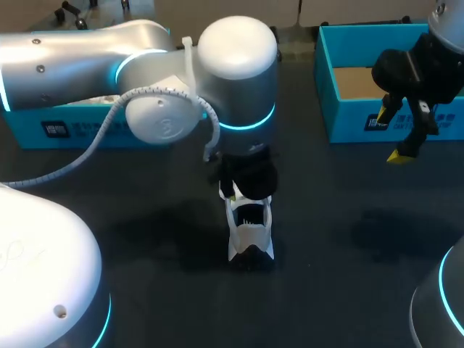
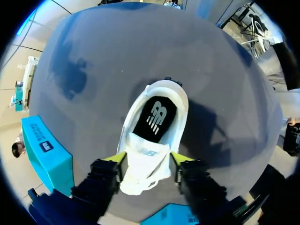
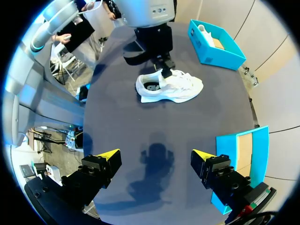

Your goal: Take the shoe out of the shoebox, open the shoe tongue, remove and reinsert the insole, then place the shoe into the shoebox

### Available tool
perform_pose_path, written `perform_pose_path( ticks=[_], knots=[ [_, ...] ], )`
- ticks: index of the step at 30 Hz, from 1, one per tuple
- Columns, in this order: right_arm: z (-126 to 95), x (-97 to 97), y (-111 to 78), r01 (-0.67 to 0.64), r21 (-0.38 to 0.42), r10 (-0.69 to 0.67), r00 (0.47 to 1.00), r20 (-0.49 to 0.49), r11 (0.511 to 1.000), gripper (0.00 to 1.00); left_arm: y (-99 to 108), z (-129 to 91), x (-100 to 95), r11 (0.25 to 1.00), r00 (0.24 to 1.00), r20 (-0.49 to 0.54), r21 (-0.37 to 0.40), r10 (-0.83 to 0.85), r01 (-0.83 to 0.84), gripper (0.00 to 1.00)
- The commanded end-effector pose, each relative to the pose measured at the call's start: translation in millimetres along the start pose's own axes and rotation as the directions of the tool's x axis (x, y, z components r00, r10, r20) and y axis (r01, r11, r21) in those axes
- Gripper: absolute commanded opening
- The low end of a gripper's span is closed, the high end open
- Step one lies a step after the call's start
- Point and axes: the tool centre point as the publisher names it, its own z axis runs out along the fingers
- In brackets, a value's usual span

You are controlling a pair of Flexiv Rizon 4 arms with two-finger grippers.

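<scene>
white shoe (image 1: 250,235) upright, well apart from shoebox (image 1: 348,122).

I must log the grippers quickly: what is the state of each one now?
Left gripper: shut on the shoe.
Right gripper: open, holding nothing.

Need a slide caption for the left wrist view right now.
Left gripper clasps the white shoe from both sides on the dark table, its black insole showing.

Shoe (image 1: 250,235) at the middle of the desk (image 1: 341,239).
Left hand (image 2: 146,161) clasps it from behind; shoebox (image 1: 362,116) in the far right corner, right hand (image 1: 391,135) just before it; second box (image 1: 94,130) far left.
</scene>
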Motion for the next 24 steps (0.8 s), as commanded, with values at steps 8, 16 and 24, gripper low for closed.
perform_pose_path(
  ticks=[8, 16, 24],
  knots=[
    [1, -1.7, 1.2, -0.001, 0.004, 0.001, 1.000, -0.003, 1.000, 1.00, 1, -2, 2.7, 1.000, 1.000, 0.004, 0.001, 0.001, -0.001, 1.00],
    [1, -1.7, 1.2, -0.001, 0.004, 0.001, 1.000, -0.003, 1.000, 1.00, -2, -15, 5.5, 0.965, 0.966, 0.001, 0.047, -0.257, 0.257, 1.00],
    [1, -1.7, 1.2, -0.001, 0.004, 0.001, 1.000, -0.003, 1.000, 1.00, -11, -29, 21.9, 0.870, 0.869, 0.030, 0.024, -0.494, 0.493, 1.00]
  ],
)
